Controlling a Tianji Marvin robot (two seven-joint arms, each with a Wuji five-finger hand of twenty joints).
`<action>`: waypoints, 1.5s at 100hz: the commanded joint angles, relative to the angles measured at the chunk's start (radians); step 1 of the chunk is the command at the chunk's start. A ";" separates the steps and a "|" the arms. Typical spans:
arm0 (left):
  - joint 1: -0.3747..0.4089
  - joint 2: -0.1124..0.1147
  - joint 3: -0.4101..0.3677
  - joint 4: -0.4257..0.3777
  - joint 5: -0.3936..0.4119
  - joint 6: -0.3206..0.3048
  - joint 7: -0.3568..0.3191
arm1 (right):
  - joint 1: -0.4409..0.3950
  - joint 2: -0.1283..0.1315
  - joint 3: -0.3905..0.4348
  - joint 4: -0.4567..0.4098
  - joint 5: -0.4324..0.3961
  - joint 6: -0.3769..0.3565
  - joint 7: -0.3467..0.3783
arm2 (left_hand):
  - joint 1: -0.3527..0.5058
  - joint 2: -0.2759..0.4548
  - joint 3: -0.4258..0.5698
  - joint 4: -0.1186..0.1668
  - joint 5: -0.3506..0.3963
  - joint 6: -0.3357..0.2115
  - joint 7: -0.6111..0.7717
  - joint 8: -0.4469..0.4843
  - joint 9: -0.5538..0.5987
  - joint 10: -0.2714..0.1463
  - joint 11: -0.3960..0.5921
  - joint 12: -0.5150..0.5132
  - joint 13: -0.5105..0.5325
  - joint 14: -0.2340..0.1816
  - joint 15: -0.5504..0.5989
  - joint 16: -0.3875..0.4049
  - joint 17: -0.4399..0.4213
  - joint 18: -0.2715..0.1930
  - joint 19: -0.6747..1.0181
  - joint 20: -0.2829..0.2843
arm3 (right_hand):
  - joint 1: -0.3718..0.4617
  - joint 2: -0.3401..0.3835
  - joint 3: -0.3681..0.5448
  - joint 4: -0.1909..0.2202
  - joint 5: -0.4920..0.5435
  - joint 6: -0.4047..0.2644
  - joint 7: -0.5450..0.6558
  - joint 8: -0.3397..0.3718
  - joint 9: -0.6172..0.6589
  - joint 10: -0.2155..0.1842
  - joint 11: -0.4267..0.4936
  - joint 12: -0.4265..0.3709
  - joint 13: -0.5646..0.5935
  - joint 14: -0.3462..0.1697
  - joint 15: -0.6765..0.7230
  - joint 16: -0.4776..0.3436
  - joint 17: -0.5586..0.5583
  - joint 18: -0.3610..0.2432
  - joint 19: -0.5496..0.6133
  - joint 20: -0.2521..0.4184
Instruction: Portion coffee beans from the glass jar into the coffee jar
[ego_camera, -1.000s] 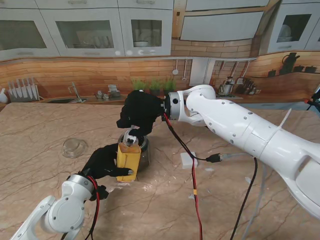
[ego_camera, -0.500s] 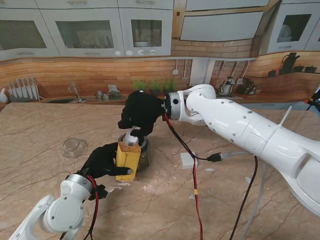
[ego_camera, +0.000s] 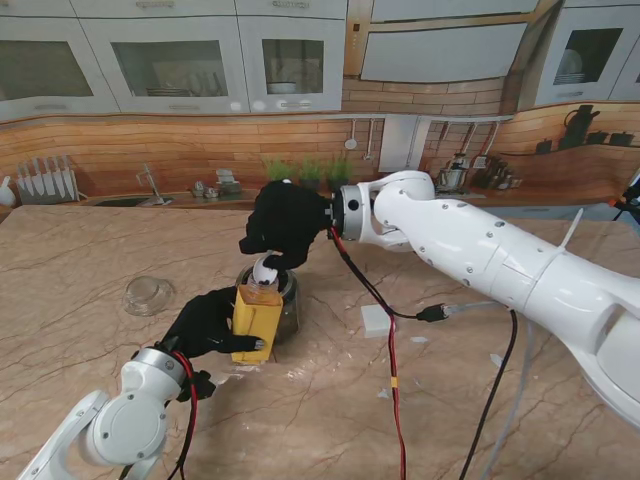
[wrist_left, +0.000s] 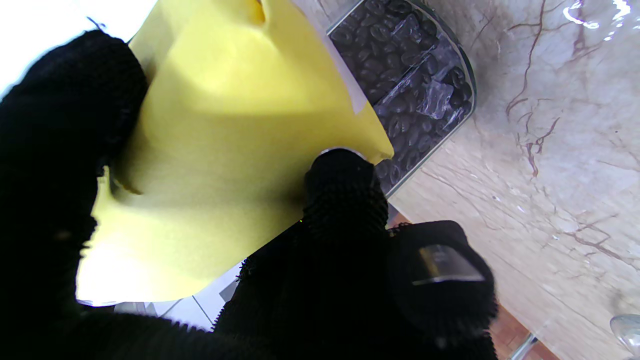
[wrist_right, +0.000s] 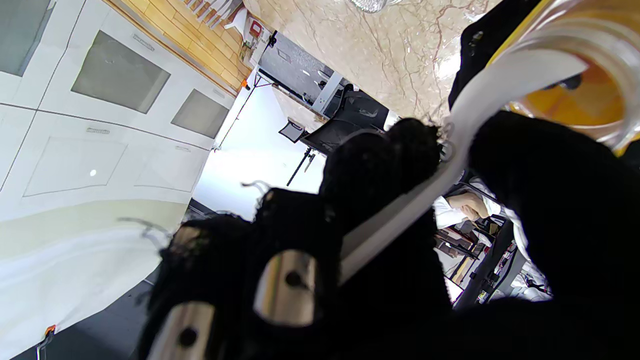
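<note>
Left hand (ego_camera: 205, 322) wrapped round yellow coffee jar (ego_camera: 256, 320), base visible below fingers (wrist_left: 345, 190). Just beyond, glass jar (ego_camera: 284, 300) of beans, mostly blocked. Above, right hand (ego_camera: 283, 224) pinching white scoop (ego_camera: 265, 270), bowl tipped into jar mouth; contents unclear.

Crowded centre, open edges
Bare tabletop (ego_camera: 90, 250) at frame left except for glass lid (ego_camera: 149, 294); white block (ego_camera: 377, 320) and cables (ego_camera: 390, 350) right of centre.
</note>
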 joint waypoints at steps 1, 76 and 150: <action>0.007 -0.002 0.001 -0.005 -0.004 -0.004 -0.003 | 0.018 -0.005 -0.010 0.002 -0.014 0.017 -0.017 | 0.185 0.147 0.444 0.207 0.115 -0.240 0.216 0.066 0.128 -0.096 0.140 0.050 -0.008 0.040 0.001 0.002 0.015 -0.044 0.126 0.016 | 0.105 -0.064 0.021 0.079 0.019 0.028 0.060 -0.017 0.057 0.075 0.043 -0.004 0.002 -0.047 0.075 0.014 0.037 -0.264 0.260 0.004; 0.007 -0.005 -0.006 -0.005 -0.012 -0.007 0.006 | 0.081 -0.026 -0.105 0.023 -0.046 0.037 -0.150 | 0.185 0.148 0.444 0.208 0.115 -0.241 0.216 0.066 0.129 -0.097 0.140 0.049 -0.008 0.040 0.001 0.001 0.015 -0.044 0.127 0.016 | 0.130 -0.096 0.035 0.125 0.001 0.005 0.101 -0.087 0.040 0.070 0.057 -0.022 0.001 0.000 0.068 -0.002 0.035 -0.258 0.245 -0.012; 0.021 -0.007 -0.025 0.016 0.014 -0.030 0.032 | -0.172 0.048 0.274 -0.101 0.022 -0.012 0.189 | 0.183 0.148 0.443 0.206 0.112 -0.243 0.216 0.066 0.127 -0.099 0.140 0.050 -0.008 0.040 0.000 0.002 0.015 -0.044 0.127 0.016 | 0.103 -0.066 0.053 0.082 -0.003 0.003 0.103 -0.066 0.046 0.058 0.057 -0.022 0.001 -0.034 0.077 0.009 0.036 -0.268 0.254 -0.008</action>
